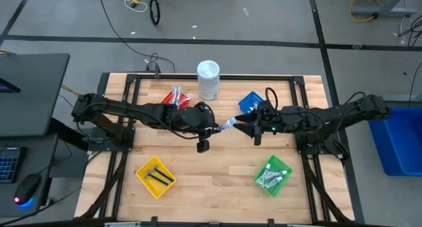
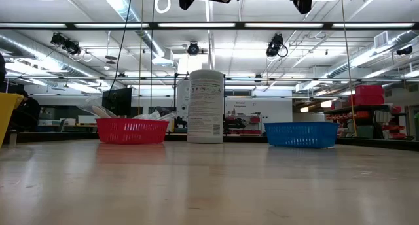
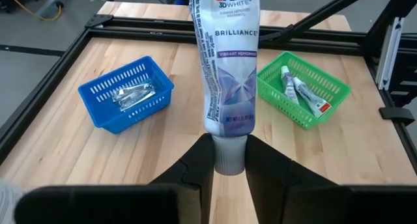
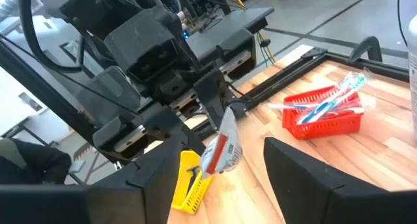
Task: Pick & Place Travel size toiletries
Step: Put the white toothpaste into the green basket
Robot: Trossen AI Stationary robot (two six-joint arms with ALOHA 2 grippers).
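Observation:
A white Crest toothpaste tube (image 1: 227,124) hangs in the air over the table's middle, with my left gripper (image 1: 216,127) shut on it. The tube points away from that gripper toward my right gripper (image 1: 242,125). In the right wrist view the tube's flat crimped end (image 4: 221,146) lies between my right gripper's open fingers (image 4: 221,168), with a gap on either side. Around it stand a green basket (image 1: 273,175) with small tubes, a blue basket (image 1: 250,103) with grey packets, a red basket (image 1: 177,97) with toothbrushes and a yellow basket (image 1: 155,176) with black pieces. My left gripper pinches the tube's grey cap end (image 3: 229,160) between its two fingers. The fingers come from the table's left, slanting a little downward, and lie at an angle to the tube. The tube sticks out beyond the fingertips toward the table's right, lifted clear of the table.
A tall white cylindrical container (image 1: 208,80) stands at the table's far edge between the red and blue baskets. A black frame (image 1: 132,82) borders the wooden top. Bare wood (image 1: 214,174) lies between the yellow and green baskets at the near side.

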